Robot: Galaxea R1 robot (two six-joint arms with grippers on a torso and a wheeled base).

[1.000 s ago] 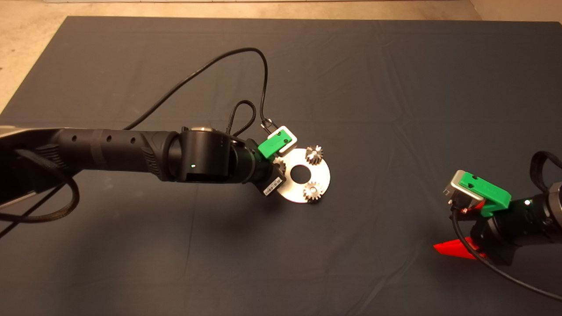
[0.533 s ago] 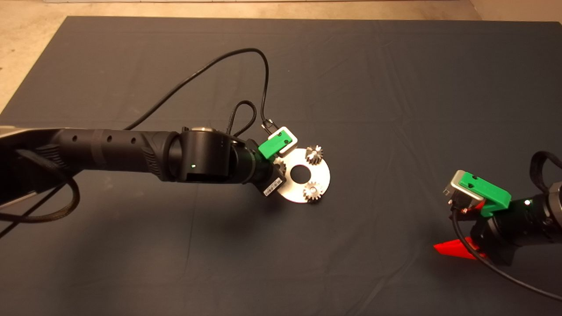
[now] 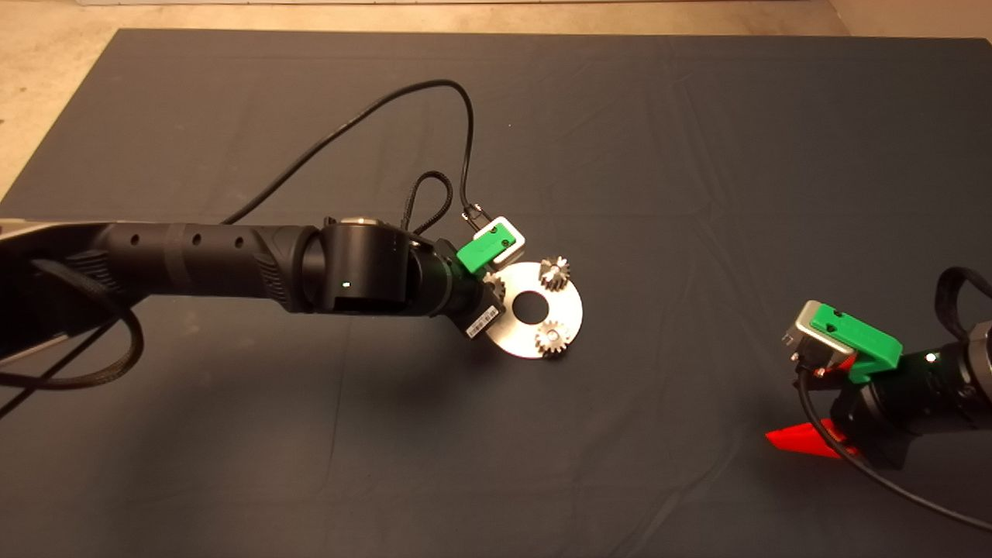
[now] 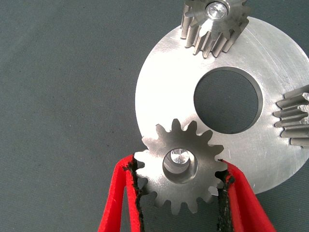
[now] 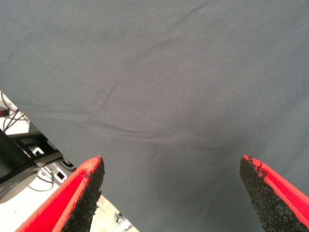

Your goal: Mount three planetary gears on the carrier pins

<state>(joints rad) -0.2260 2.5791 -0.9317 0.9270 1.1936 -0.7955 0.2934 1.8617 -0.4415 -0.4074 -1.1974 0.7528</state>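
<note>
The shiny round disc lies mid-mat. Two planetary gears sit on carrier pins on its far and near right sides. A third gear is over the pin at the disc's left edge, and that pin's top shows inside its centre hole. My left gripper is shut on this gear, one pad against the teeth on each side. In the head view the left wrist covers most of that gear. My right gripper is open and holds nothing, low at the mat's right edge.
The left arm's black cable loops over the mat behind the disc. In the right wrist view the mat's edge and floor clutter show beyond the fingers. Bare mat surrounds the disc.
The left wrist and its green mount have shifted slightly up in the head view. Disc, gears and right arm have not moved.
</note>
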